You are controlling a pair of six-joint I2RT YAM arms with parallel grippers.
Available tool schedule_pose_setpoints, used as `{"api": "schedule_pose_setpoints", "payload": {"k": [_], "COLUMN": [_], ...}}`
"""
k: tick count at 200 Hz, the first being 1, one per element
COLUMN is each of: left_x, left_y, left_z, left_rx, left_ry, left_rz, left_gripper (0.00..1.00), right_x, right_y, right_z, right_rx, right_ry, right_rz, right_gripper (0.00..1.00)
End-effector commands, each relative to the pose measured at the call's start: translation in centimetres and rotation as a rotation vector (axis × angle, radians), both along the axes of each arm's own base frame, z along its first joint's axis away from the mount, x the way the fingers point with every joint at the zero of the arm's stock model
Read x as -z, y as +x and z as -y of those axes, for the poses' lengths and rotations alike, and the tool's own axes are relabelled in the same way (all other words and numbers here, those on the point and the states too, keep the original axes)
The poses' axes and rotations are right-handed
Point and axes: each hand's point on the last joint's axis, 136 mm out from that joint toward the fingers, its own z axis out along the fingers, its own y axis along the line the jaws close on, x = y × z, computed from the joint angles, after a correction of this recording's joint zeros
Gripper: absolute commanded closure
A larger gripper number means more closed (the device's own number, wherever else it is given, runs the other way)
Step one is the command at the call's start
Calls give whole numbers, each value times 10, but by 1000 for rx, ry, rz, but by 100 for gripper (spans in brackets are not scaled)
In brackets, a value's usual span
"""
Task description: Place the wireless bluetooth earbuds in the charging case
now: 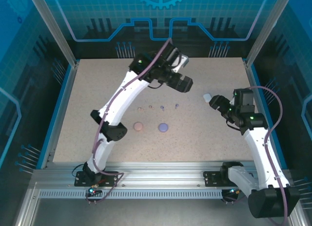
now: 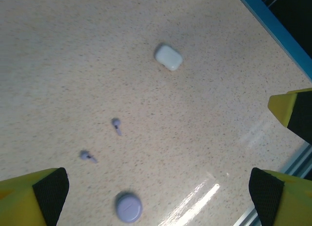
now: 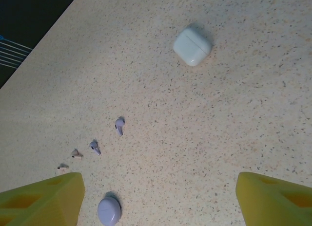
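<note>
Since both your left fingers [image 2: 36,194] and right fingers [image 3: 44,199] are spread wide with nothing in them, start from the purple case [image 3: 108,211]. The purple earbuds [image 3: 119,124] lie just past it, the pink earbuds [image 3: 75,153] near it too, and the white case [image 3: 192,46] well beyond it. They're probably featherlight, hard and slick, so pinch across the head, gently.

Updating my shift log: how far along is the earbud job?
Done: nothing; the purple earbuds and pink earbuds lie loose on the table, outside the purple case. In hand: nothing; left claw and right claw are open, empty. Left: seating every bud.
</note>
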Motion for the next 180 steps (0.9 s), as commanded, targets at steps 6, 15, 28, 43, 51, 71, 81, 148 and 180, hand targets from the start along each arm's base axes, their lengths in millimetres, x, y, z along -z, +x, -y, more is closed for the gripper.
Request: {"api": "schedule_pose_setpoints", "payload": {"k": [6, 15, 28, 43, 51, 71, 81, 148, 180], "left_x": [-16, -17, -18, -23, -16, -13, -14, 6, 23], "left_y": [-4, -4, -8, -12, -15, -28, -34, -53, -46], "left_z": [-23, -29, -36, -47, -55, -78, -91, -160, -184], "left_rx": [5, 0, -7, -25, -40, -74, -102, -255, -386], "left_ry": [48, 51, 42, -21, -41, -70, -85, -187, -263], "left_rz": [68, 75, 88, 126, 138, 211, 247, 454, 483], "left_gripper": [1, 1, 1, 1, 1, 1, 1, 1, 1], "right_x": [0, 3, 5, 6, 7, 7, 8, 41, 53], "right_y": [5, 5, 5, 5, 5, 6, 7, 7, 7], "right_z": [-10, -13, -18, -22, -24, -30, -35, -82, -116], "right_rx": [-16, -24, -36, -46, -51, -71, -84, -174, -243], "right_ry": [-11, -16, -22, -31, -37, -54, -68, -161, -222], "right_rz": [10, 3, -3, -9, -11, -13, -18, -122, -173], "right_gripper": [18, 18, 18, 18, 18, 18, 18, 18, 18]}}
